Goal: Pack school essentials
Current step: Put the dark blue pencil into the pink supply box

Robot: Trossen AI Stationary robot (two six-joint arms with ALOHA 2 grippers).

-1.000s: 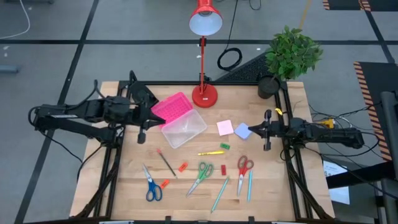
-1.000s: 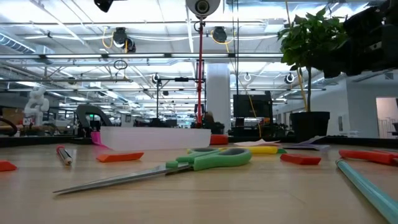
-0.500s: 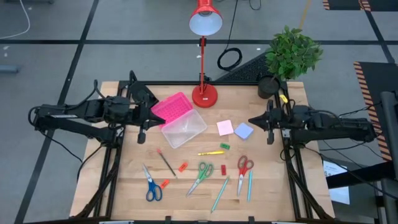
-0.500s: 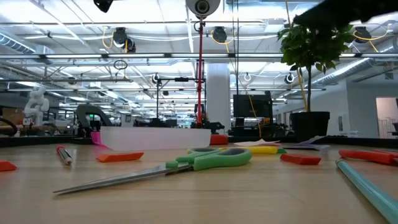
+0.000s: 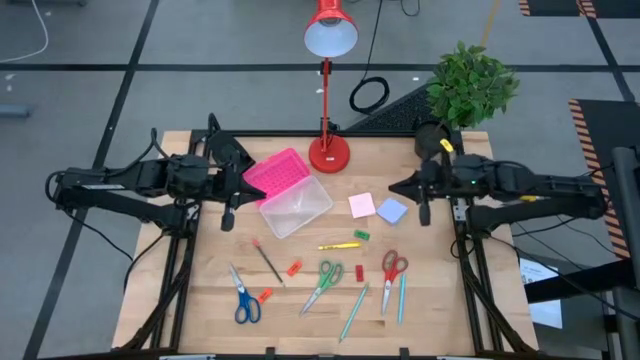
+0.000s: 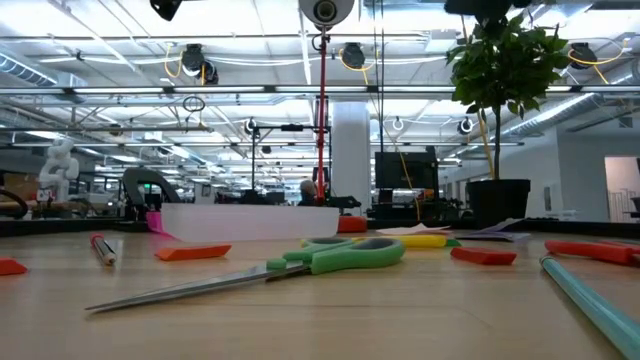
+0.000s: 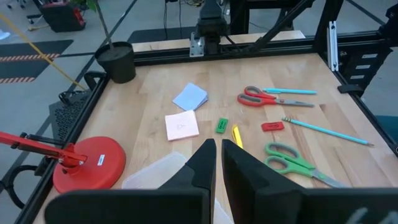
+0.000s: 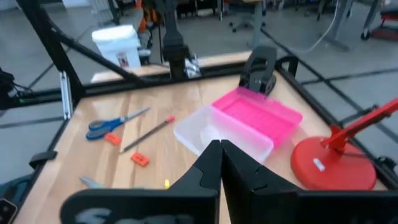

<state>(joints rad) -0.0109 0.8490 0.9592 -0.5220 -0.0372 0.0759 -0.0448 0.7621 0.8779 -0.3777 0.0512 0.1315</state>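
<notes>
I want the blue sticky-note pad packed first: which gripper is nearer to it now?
Right. The right gripper hovers just beside the blue sticky-note pad, toward the table's right edge. The left gripper sits far across the table, beyond the clear box.

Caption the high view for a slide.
Both grippers, left and right, hover shut above scattered stationery beside the open clear box.

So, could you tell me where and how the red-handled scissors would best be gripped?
Probably across the closed blades just below the pivot, coming straight down. The red-handled scissors lie flat on the table, handles toward the right gripper, the nearer one. The teal pen lies close alongside.
</notes>
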